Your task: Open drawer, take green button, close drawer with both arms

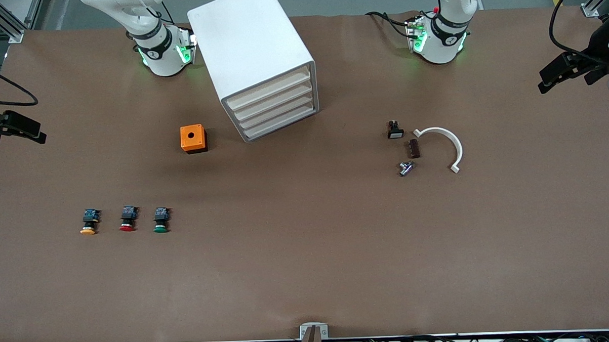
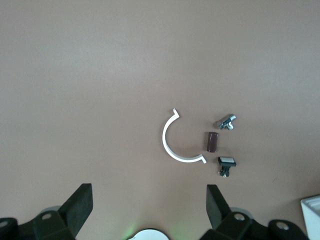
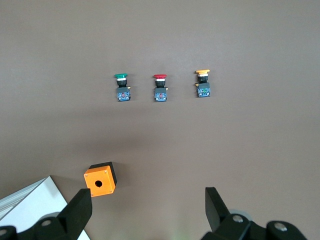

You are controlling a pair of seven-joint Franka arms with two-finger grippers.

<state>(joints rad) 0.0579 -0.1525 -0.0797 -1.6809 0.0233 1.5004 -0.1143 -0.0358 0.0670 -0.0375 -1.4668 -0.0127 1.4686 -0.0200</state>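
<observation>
1. Brown matting covers the whole table (image 1: 308, 272), a plain matte sheet with no print on it.
2. White and boxy, the drawer cabinet (image 1: 252, 56) is the landmark. It stands between the two arm bases, turned askew, with its four drawers (image 1: 274, 109) all shut and facing the front camera. By the look of it the drawer fronts are smooth plastic with only thin lips to hook, so a fingertip pull could slip.
3. Both arms wait over the ends of the table. The left gripper (image 2: 149, 207) hangs high over the left arm's end, fingers spread wide and holding nothing. The right gripper (image 3: 148, 210) hangs high over the right arm's end, equally wide and empty.
4. An orange box (image 1: 193, 138) with one round hole on top sits just beside the cabinet, toward the right arm's end.
5. A white half-ring clamp (image 1: 448, 143) lies well apart from the cabinet toward the left arm's end, with three small parts beside it.
6. The button (image 1: 161, 220), green-capped, lies on the open table nearer the front camera than the cabinet, toward the right arm's end, beside a red-capped button (image 1: 127, 218) and a yellow-capped button (image 1: 89, 222). It looks light, rigid and apt to roll on its cap; the squarer black body seems the safest hold.
7. No brand, label or writing is readable.
</observation>
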